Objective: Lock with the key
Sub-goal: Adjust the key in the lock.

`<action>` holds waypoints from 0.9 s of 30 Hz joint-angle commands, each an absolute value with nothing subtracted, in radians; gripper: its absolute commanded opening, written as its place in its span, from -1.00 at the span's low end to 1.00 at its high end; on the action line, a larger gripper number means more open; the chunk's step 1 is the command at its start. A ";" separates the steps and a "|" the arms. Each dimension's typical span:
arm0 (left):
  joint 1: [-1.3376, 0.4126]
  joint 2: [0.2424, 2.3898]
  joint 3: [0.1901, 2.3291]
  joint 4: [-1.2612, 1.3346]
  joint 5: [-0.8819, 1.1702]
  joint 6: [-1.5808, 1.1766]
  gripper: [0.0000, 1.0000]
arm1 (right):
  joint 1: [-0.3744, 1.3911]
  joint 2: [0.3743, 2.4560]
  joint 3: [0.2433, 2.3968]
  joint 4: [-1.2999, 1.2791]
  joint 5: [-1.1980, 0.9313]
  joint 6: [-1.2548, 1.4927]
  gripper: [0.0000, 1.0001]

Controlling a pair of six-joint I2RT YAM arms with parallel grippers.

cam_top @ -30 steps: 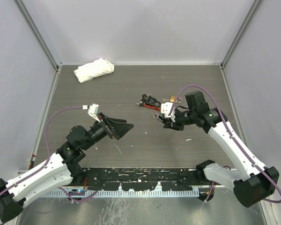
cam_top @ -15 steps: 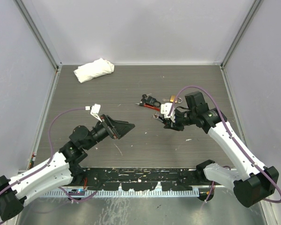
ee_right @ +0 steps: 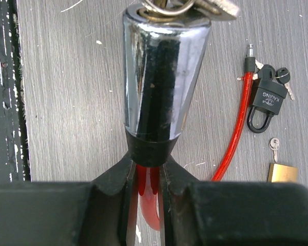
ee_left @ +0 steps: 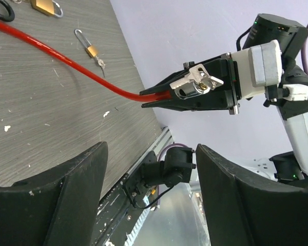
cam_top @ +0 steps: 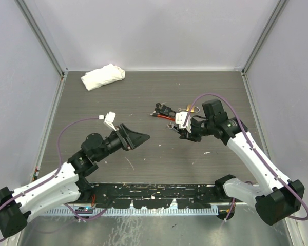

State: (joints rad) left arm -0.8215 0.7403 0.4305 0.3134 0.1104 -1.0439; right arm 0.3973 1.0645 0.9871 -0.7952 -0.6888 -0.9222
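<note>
Key (ee_left: pixel 208 80) sat in the end of the chrome lock barrel (ee_right: pixel 164 72), held up off the worktop (cam_top: pixel 143 97). The right claw (cam_top: pixel 182 129) was pinched tight on the red cable, just behind the barrel's black collar. The left claw (ee_left: pixel 151 154) stood spread and empty, its fingers (ee_left: pixel 66 205) framing the barrel from across a gap. The barrel's long axis ran roughly level from the right claw toward the left, key end foremost. The key therefore lay straight ahead of the left claw and slightly high, and the left was the free arm to turn it. Farther out, a black padlock (ee_right: pixel 267 100) and a brass padlock (ee_right: pixel 282 171) lay on the worktop. Against a second earlier, the left claw had edged nearer the key and rolled. Its jaws looked perhaps a little narrower, though the overhead view was too small to be sure. The right claw had held its place.
</note>
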 commanded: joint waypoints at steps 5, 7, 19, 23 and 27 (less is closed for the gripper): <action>-0.837 0.852 0.573 0.324 0.096 -1.098 0.39 | 0.394 1.083 0.995 -0.715 -0.673 -0.948 -0.98; -0.855 0.870 0.601 0.306 0.056 -1.113 0.40 | 0.393 1.087 0.991 -0.712 -0.673 -0.947 -0.98; -0.996 0.969 0.826 -0.007 -0.215 -1.218 0.23 | 0.394 1.100 0.965 -0.689 -0.667 -0.949 -0.98; -1.007 1.020 0.847 0.039 -0.209 -1.255 0.09 | 0.396 1.098 0.962 -0.689 -0.666 -0.947 -0.98; -1.012 1.074 0.876 0.069 -0.199 -1.268 0.08 | 0.399 1.093 0.953 -0.687 -0.663 -0.948 -0.98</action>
